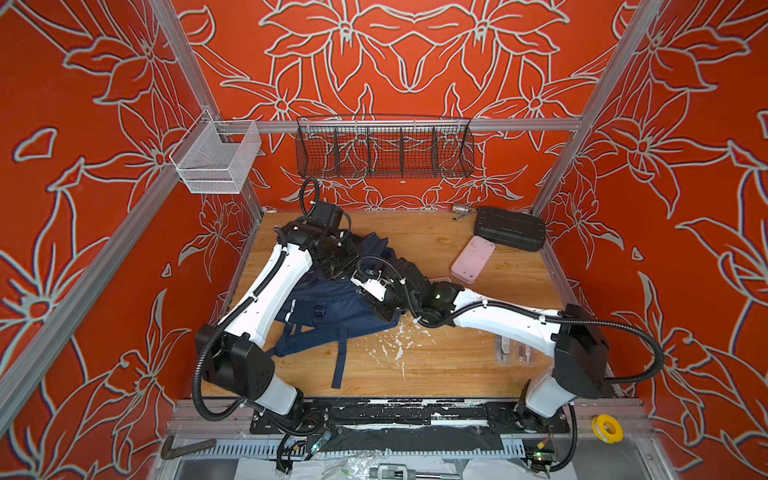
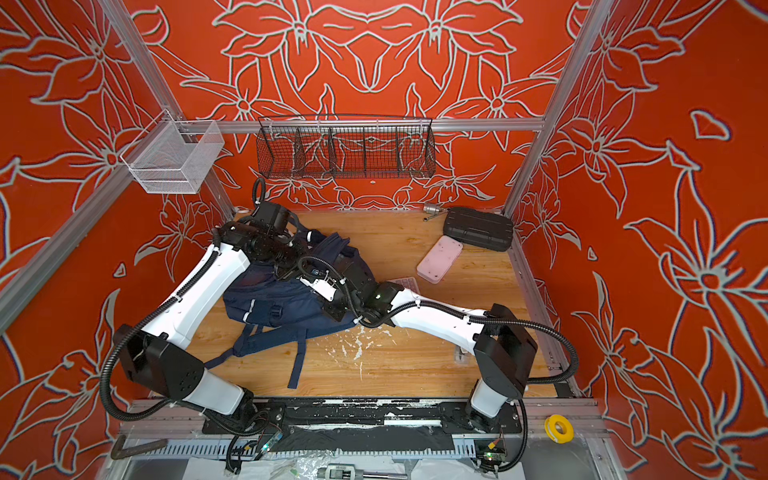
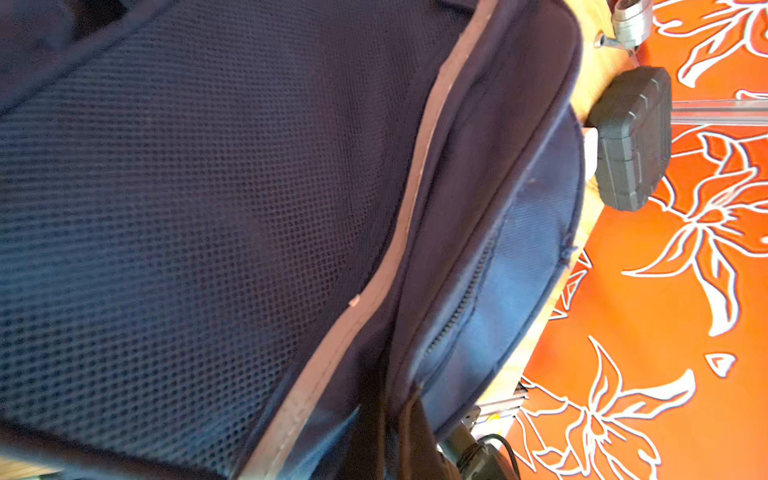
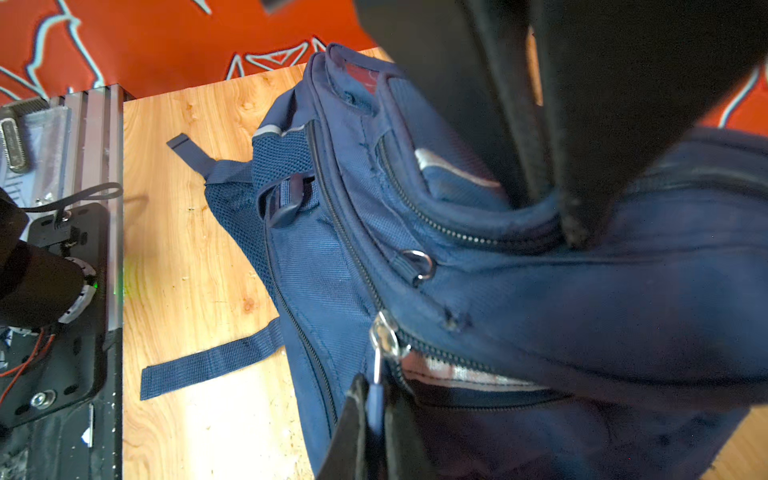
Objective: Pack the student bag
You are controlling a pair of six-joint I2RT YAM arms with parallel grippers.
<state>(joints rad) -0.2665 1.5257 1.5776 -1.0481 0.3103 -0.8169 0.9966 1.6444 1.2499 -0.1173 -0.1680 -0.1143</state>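
Student bag [image 1: 332, 309] lies on its side on the bench [image 1: 449, 370], left of centre, under both arms. Loose straps [image 1: 341, 357] trail toward the front edge.

Right hand [image 4: 376, 428]: clenched on the blue zip pull [image 4: 375, 395], just below the metal slider [image 4: 384, 337]. The zip is part open, with pale lining [image 4: 465, 372] showing along the teeth.

Left hand [image 4: 557, 208]: closed and pressed into a fold of the bag's upper fabric. It looks to be pinching cloth, though the wrist view is too close and dark to show how much is held.

Black ribbed case [image 1: 509, 228] and flat pink case [image 1: 473, 257] sit at the far right of the bench, well apart from the bag and not yet packed.

Risks, as I judge them:
- The pull is small and held near the fingertips. A tug off the line of the zip could slip it free.
- The lining sits right against the teeth. If the slider runs over slack cloth, it may catch and jam.
- If the left hand's pinch is shallow, the fabric could slide out. The whole bag would then drag after the right hand instead of the zip moving.
- The two wrists are close together over the bag. A wide sweep by either could knock the other.
- The right forearm lies low over the bench and could snag a strap.
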